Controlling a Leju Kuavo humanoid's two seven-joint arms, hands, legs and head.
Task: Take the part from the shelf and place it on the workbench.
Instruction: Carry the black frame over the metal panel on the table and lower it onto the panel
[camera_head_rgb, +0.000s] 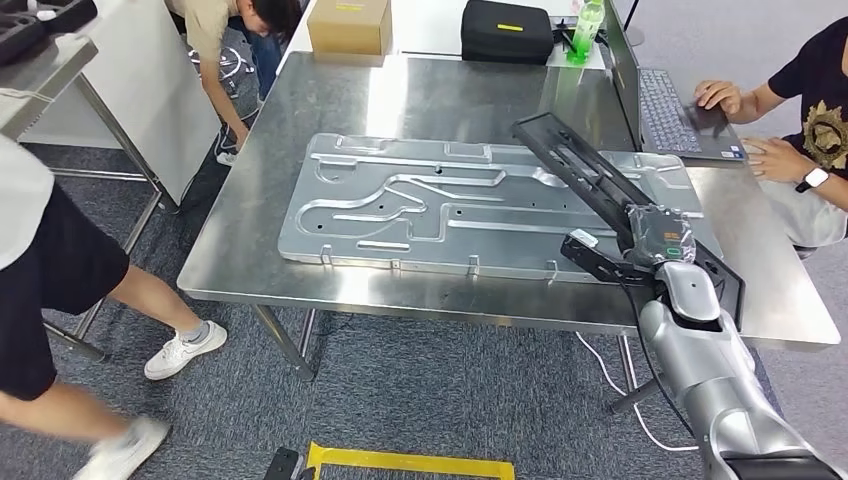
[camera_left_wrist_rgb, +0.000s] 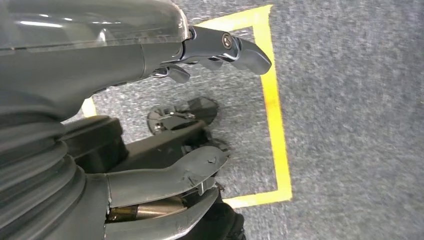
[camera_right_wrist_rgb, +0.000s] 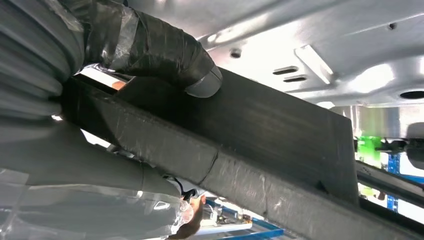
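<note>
- I see the part (camera_head_rgb: 580, 165), a long black ribbed bar, matte and rigid, slanting over the workbench (camera_head_rgb: 300, 270) of brushed stainless steel.
- My right hand (camera_head_rgb: 655, 250) grips it near its middle; the taped thumb (camera_right_wrist_rgb: 165, 50) presses its flat face.
- Its far end hangs above a large embossed aluminium plate (camera_head_rgb: 420, 205) that covers most of the benchtop.
- My left hand (camera_left_wrist_rgb: 200, 115) hangs over grey carpet and yellow floor tape (camera_left_wrist_rgb: 272, 100), fingers apart, holding nothing.
- A laptop (camera_head_rgb: 665, 110) sits at the bench's right edge under a person's hand (camera_head_rgb: 718, 95).
</note>
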